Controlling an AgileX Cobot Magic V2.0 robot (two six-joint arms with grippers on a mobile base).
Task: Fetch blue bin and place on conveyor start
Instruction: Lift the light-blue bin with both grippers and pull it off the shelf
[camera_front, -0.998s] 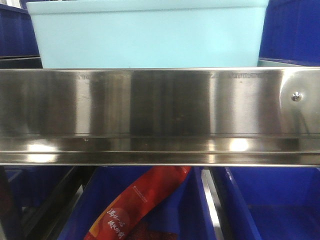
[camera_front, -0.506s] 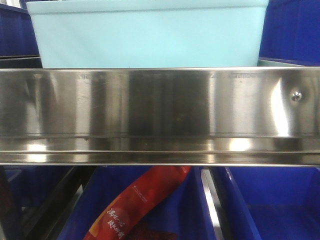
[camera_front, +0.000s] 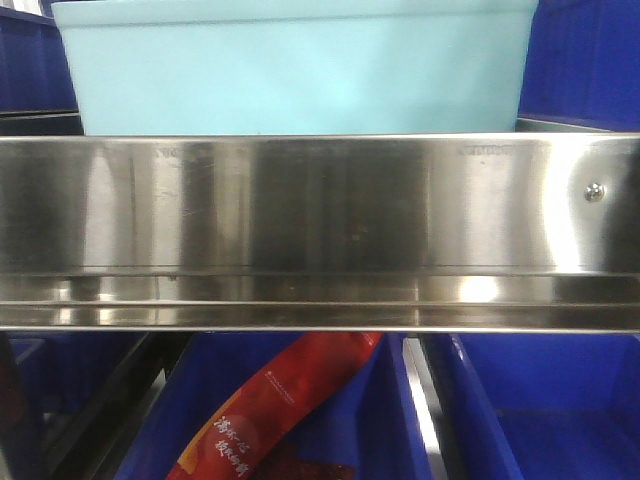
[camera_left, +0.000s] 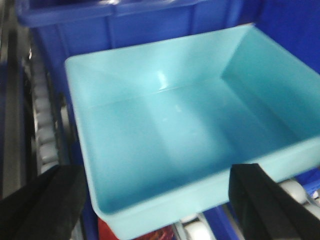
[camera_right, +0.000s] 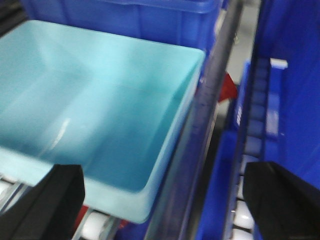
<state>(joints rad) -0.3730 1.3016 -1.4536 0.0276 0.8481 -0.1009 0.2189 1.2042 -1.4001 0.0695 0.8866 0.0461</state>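
The blue bin is a pale turquoise tub standing on a shelf behind a steel rail, empty inside. In the left wrist view the blue bin fills the frame; my left gripper is open, its black fingers wide apart on either side of the bin's near left corner and front rim. In the right wrist view the blue bin lies left; my right gripper is open above its near right corner and the rack post. The conveyor start is out of view.
A broad steel shelf rail crosses the front view. Dark blue ribbed bins flank the tub and sit below. A red snack bag lies in a lower bin. White rollers and a dark rack post run beside the tub.
The front view has barely shifted; only the reflections on the steel rail differ. The turquoise bin stands in the same place.
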